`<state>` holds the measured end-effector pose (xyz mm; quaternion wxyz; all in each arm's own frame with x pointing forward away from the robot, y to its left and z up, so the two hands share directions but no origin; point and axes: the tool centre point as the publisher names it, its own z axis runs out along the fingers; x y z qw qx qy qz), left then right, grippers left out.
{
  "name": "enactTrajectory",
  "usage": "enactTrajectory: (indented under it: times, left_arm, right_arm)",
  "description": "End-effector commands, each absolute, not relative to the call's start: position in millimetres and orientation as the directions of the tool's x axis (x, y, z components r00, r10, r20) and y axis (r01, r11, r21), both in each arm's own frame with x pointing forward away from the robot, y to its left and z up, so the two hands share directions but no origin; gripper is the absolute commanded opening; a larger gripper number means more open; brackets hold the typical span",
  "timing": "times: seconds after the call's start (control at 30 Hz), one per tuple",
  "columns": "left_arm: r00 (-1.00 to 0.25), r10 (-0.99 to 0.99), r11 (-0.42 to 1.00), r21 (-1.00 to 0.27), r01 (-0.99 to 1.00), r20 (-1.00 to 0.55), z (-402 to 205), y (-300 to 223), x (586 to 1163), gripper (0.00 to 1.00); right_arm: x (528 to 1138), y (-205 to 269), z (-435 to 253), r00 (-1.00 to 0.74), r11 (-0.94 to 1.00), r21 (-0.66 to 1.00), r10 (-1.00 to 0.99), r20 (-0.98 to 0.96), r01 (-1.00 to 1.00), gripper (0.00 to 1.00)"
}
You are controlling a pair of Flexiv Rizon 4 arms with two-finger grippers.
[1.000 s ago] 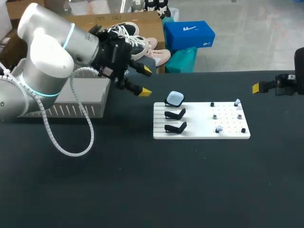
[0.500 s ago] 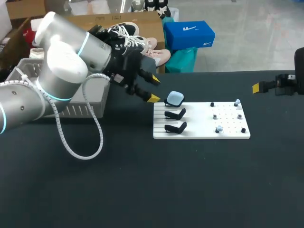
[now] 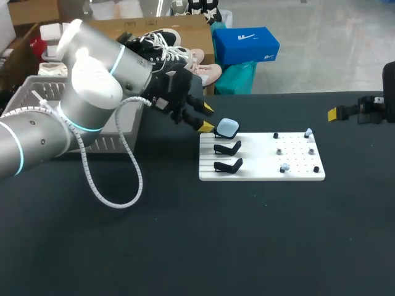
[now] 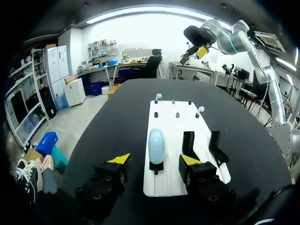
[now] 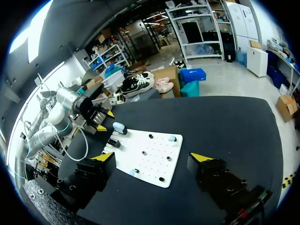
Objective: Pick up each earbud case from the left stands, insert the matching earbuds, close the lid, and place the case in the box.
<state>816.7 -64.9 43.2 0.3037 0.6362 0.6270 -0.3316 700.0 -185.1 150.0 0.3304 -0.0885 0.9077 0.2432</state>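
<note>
Swinging rightward, the left gripper [image 3: 207, 118] is nearing, fingers spread, the pale-blue earbud case [image 3: 228, 127] sitting at the white board's [image 3: 259, 169] rear-left corner. Pickup is beginning; next, it needs straddling the case, then pinching.

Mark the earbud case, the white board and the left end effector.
earbud case [image 3: 228, 127], head view, middle of its pale blue shell.
white board [image 3: 259, 164], head view, bare stretch between stands and pegs.
left end effector [image 3: 207, 118], head view, midway between its yellow tips.
</note>
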Motion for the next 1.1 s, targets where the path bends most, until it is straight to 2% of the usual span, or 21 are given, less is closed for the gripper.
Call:
enactTrajectory:
  times: [0.03, 0.1, 0.6, 1.1]
  left_arm:
    - [-0.012, 0.594, -0.054, -0.054, 0.997, -0.804, 42, -70, 823, 0.65]
    - [-0.015, 0.594, -0.053, -0.058, 0.997, -0.805, 41, -71, 822, 0.74]
    - [-0.064, 0.575, -0.028, -0.097, 0.995, -0.815, 32, -79, 815, 0.61]
    - [-0.072, 0.557, -0.005, -0.090, 0.996, -0.828, 24, -90, 813, 0.58]
  right_arm:
    - [700, -185, 150, -0.766, 0.866, 0.383, 0.000, -0.643, -0.321, 1.00]
    - [700, -185, 150, -0.766, 0.866, 0.383, 0.000, -0.643, -0.321, 1.00]
    - [700, -185, 150, -0.766, 0.866, 0.383, 0.000, -0.643, -0.321, 1.00]
    - [700, -185, 150, -0.766, 0.866, 0.383, 0.000, -0.643, -0.321, 1.00]
